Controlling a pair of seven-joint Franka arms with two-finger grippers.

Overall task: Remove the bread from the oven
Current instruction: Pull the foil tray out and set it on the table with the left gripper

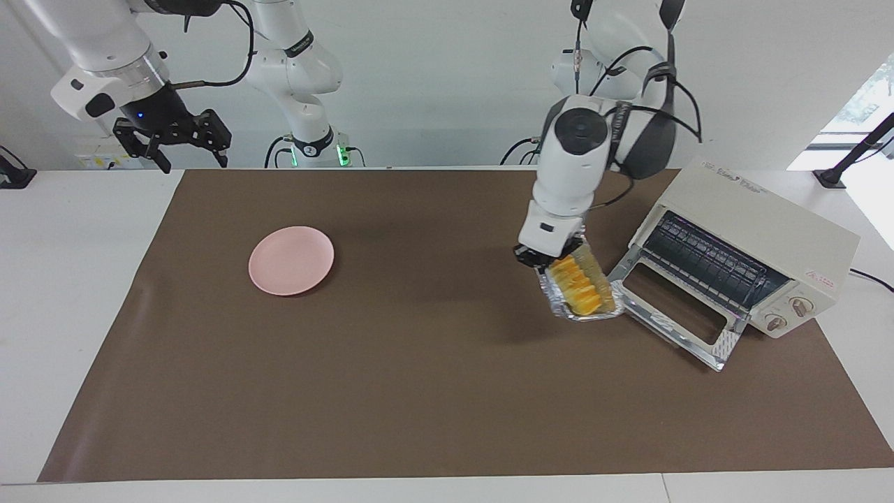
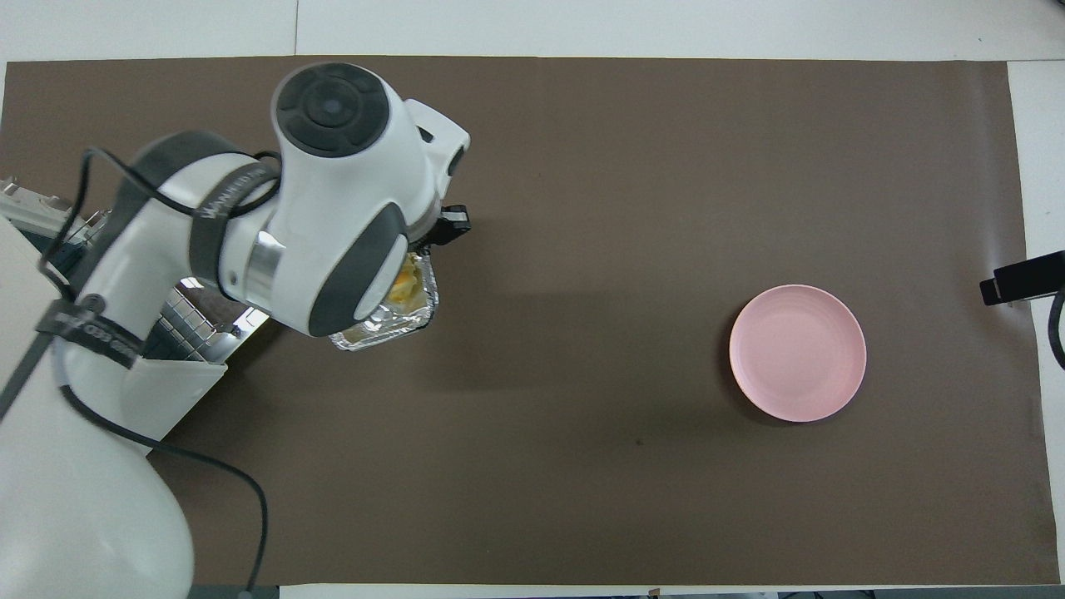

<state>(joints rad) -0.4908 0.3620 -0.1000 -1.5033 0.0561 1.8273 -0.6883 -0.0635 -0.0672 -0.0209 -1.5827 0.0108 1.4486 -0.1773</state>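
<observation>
The golden-yellow bread [image 1: 576,283] lies in a crinkled foil tray [image 1: 588,316], outside the oven [image 1: 754,230] and just beside its lowered glass door [image 1: 670,314]. My left gripper [image 1: 550,260] is shut on the rim of the tray's end that points away from the robots, and the tray hangs tilted over the brown mat. In the overhead view the left arm covers most of the tray [image 2: 383,333], and only a sliver of bread [image 2: 405,287] shows. The oven's wire rack [image 1: 705,262] is bare. My right gripper [image 1: 174,140] waits open, raised over the table edge at its own end.
A round pink plate [image 1: 291,260] lies on the brown mat [image 1: 419,391] toward the right arm's end. The oven's open door juts out over the mat close to the held tray. A black cable [image 1: 869,278] trails from the oven.
</observation>
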